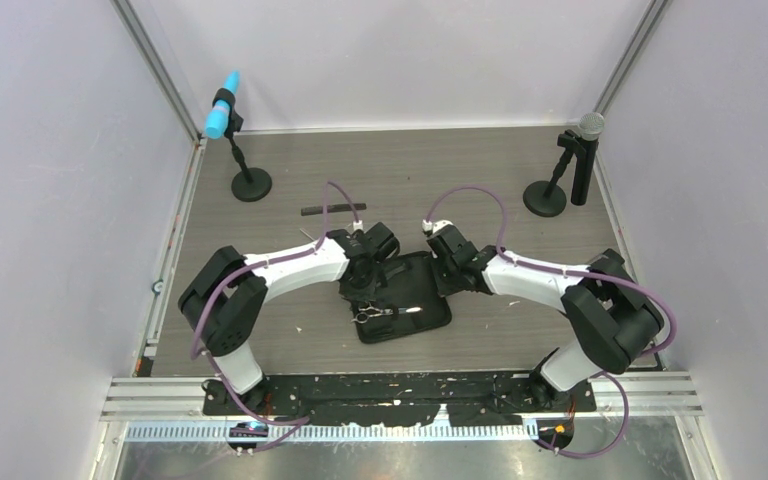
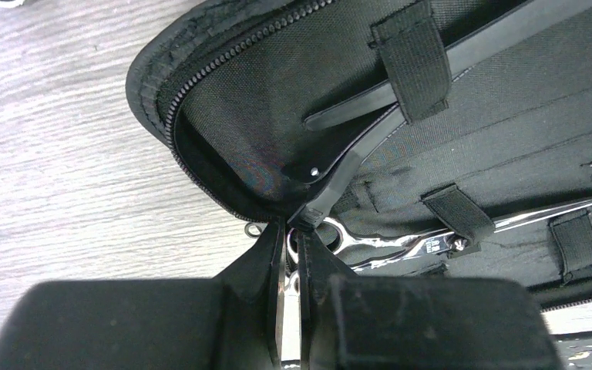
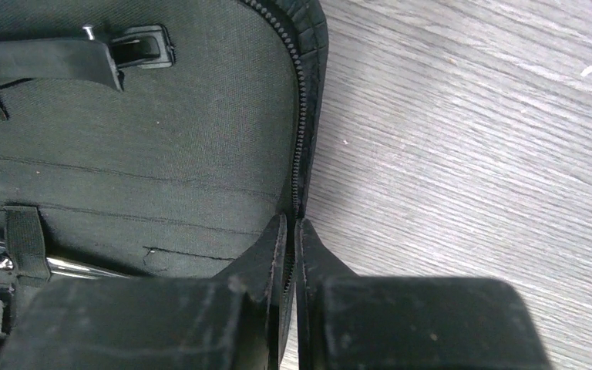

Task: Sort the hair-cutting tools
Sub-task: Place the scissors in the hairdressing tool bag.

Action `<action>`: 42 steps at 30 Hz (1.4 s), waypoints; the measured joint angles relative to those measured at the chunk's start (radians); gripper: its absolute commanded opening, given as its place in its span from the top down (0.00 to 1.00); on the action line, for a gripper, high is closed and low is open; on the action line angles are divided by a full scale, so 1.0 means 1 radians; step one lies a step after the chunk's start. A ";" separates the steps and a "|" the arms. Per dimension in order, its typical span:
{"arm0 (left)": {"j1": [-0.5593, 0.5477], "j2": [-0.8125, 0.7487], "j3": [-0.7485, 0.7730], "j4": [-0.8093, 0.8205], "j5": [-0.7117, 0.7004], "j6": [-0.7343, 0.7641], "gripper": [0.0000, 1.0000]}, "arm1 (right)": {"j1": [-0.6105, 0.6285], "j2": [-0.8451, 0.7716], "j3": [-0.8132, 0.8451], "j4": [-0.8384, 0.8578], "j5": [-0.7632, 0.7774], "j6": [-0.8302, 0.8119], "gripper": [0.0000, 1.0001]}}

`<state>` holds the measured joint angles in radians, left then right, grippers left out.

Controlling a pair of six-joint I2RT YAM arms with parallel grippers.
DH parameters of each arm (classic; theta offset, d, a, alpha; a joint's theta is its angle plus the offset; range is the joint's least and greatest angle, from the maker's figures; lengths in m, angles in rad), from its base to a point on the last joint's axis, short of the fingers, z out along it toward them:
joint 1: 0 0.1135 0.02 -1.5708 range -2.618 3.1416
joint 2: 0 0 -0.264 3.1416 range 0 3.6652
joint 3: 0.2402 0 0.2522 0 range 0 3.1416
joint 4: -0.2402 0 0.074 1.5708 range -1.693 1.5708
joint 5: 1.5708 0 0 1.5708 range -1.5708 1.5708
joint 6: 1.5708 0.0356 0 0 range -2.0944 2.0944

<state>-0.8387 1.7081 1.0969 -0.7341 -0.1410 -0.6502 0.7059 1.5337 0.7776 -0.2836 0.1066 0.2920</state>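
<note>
Arms both work at the open zip case (image 1: 430, 320) mid-table. The right gripper (image 3: 291, 223) is pinched tight on the case's zip rim at its right edge, likely to pin the case down while the other arm handles a tool. The left gripper (image 2: 293, 231) is narrow too, apparently nipping the near end of a black clip (image 2: 351, 158). A silvery sliver shows between its pads, so exact contact is unclear. The silver scissors (image 2: 401, 247) lie in the case under elastic loops (image 2: 459, 212), just beside that clip. A second clip (image 2: 470, 50) sits under a loop farther in. The black comb (image 1: 333, 209) lies on the table, just far of the case. The loops and left arm crowd the pocket. The blue microphone (image 1: 222, 105) far left and the silver microphone (image 1: 588, 125) far right are well apart from the case.
</note>
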 measured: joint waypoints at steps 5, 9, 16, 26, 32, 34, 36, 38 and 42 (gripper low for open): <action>0.001 -0.006 -0.012 -0.001 0.010 -0.096 1.00 | 0.000 -0.011 -0.019 0.023 0.004 0.035 0.95; 0.002 -0.036 -0.053 0.019 0.040 -0.184 1.00 | 0.000 -0.019 -0.032 0.040 0.008 0.068 0.95; 0.004 -0.131 -0.172 0.117 0.051 -0.365 1.00 | -0.002 -0.055 -0.088 0.106 0.023 0.151 0.95; -0.050 -0.131 -0.172 0.116 -0.013 -0.428 1.00 | -0.001 -0.083 -0.135 0.160 0.039 0.235 0.95; -0.065 -0.114 -0.151 0.093 -0.038 -0.440 1.00 | -0.001 -0.099 -0.161 0.192 0.043 0.253 0.95; -0.066 -0.114 -0.151 0.093 -0.038 -0.441 1.00 | -0.001 -0.103 -0.170 0.205 0.045 0.261 0.95; -0.068 -0.114 -0.151 0.093 -0.031 -0.442 1.00 | -0.001 -0.107 -0.175 0.213 0.046 0.264 0.95; -0.077 -0.115 -0.151 0.089 -0.014 -0.443 1.00 | -0.001 -0.109 -0.181 0.221 0.047 0.265 0.95; -0.102 -0.117 -0.151 0.082 0.023 -0.443 0.99 | -0.001 -0.113 -0.190 0.236 0.049 0.266 0.95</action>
<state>-0.9409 1.5913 0.9463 -0.6518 -0.1184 -1.0931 0.7048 1.4204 0.5877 -0.0475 0.1555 0.5575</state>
